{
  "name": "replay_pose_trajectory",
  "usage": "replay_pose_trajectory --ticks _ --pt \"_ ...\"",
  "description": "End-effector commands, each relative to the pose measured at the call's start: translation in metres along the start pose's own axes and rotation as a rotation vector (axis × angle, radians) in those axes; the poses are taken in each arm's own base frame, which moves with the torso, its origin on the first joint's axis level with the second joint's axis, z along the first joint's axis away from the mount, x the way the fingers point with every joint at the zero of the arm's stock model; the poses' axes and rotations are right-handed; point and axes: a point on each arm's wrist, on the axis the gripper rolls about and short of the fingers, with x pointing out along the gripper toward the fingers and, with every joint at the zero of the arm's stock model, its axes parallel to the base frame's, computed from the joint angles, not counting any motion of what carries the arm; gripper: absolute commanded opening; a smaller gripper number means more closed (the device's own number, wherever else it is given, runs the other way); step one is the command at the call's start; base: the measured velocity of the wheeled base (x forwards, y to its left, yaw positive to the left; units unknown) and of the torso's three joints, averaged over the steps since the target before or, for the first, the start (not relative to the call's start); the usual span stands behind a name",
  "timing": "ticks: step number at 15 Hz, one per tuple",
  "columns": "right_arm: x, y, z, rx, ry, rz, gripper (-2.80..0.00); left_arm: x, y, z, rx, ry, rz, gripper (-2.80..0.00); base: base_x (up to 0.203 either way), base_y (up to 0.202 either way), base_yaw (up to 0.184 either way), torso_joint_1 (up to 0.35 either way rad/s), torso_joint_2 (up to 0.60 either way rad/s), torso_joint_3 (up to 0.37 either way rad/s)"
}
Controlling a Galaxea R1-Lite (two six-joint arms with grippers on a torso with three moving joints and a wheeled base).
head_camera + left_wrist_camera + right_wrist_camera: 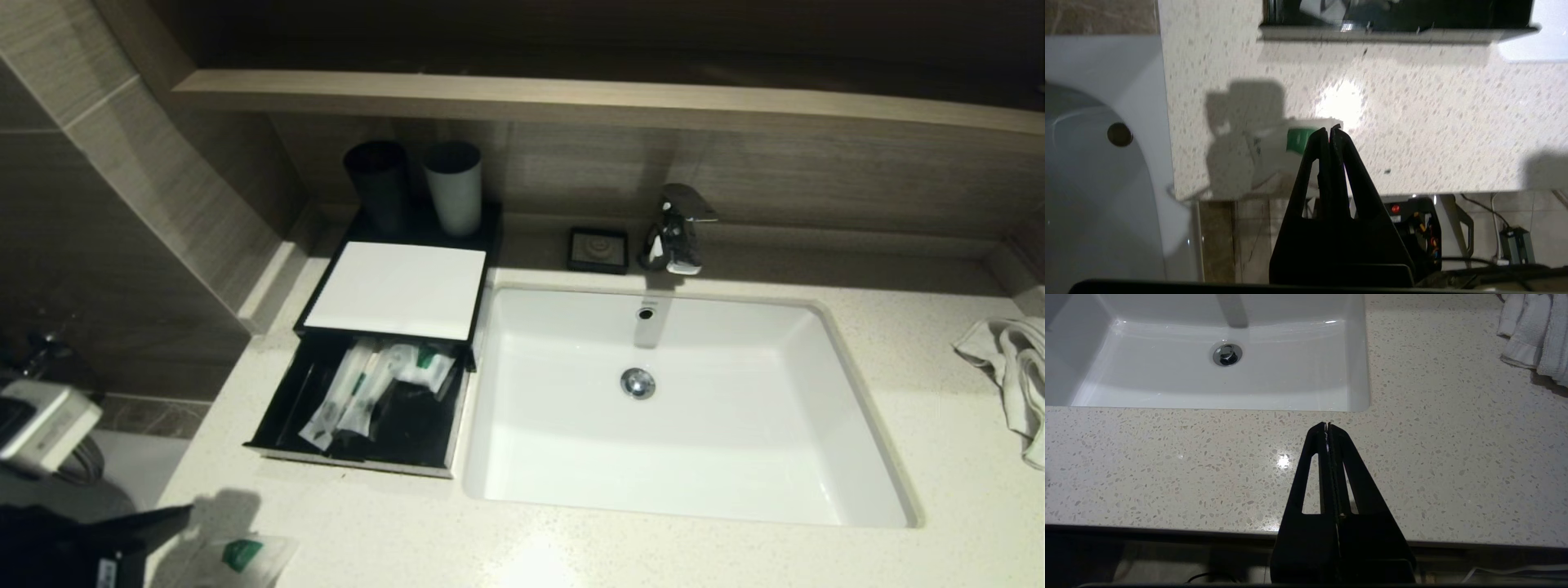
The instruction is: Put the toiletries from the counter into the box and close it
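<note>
Left tool (pixel 1329 130) pinched closed on a green-labelled pouch (pixel 1280 145) above the counter (pixel 1412 122).

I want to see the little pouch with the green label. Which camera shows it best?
The left wrist view: the pouch sits mid-picture, pinched by the left gripper. The head view catches it only at the bottom edge; the right wrist view misses it.

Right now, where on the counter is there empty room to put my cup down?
The widest bare patch of counter lies between the sink and the white towel. The strip in front of the sink is also bare. By the open drawer it is crowded: the left gripper is pinching a clear pouch there.
</note>
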Motion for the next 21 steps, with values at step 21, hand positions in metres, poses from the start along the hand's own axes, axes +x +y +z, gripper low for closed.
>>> replay_pose_trajectory --ticks 21 --pt "0.0 0.0 0.0 0.0 0.0 0.0 -2.8 0.044 -0.003 -0.04 -0.091 0.212 0.065 -2.8 0.0 0.0 0.0 0.0 0.0 0.0"
